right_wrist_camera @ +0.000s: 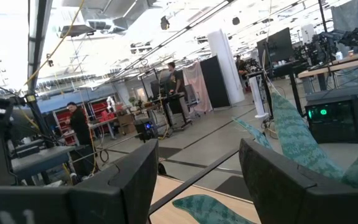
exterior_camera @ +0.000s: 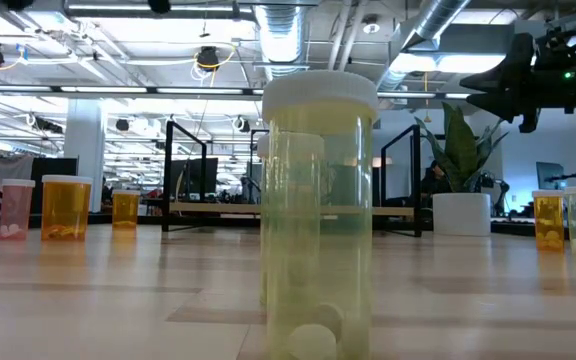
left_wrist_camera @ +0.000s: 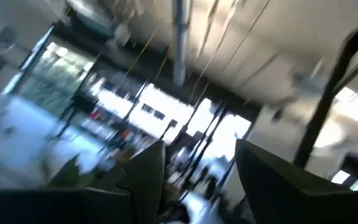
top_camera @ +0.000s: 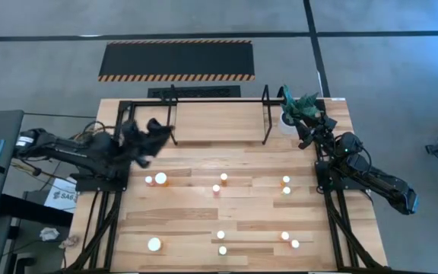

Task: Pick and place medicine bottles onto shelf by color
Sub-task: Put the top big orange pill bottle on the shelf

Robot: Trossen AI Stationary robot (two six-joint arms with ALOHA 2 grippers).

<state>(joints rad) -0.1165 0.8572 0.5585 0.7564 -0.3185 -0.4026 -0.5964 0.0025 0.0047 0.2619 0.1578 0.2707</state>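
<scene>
Nothing looks sorted yet: the black-barred, wood-floored shelf (top_camera: 219, 118) at the worktop's far edge sits bare, white-capped medicine bottles (top_camera: 160, 179) dot mid-worktop, both hands (top_camera: 152, 133) (top_camera: 303, 128) released, empty.

The shelf (top_camera: 219, 122) stands at the far edge of the wooden surface (top_camera: 204, 228), with nothing visible on its floor. The left gripper (top_camera: 160, 131) hangs just beside the shelf's left hoop end. The right gripper (top_camera: 307, 125) sits near the shelf's right end, close to a white pot with a green plant (top_camera: 299, 108). The medicine bottles (top_camera: 160, 179) stand scattered on the surface on the near side of the shelf, well apart from it. Beyond the shelf, a black-and-yellow striped mat (top_camera: 177, 61) lies on the floor.
</scene>
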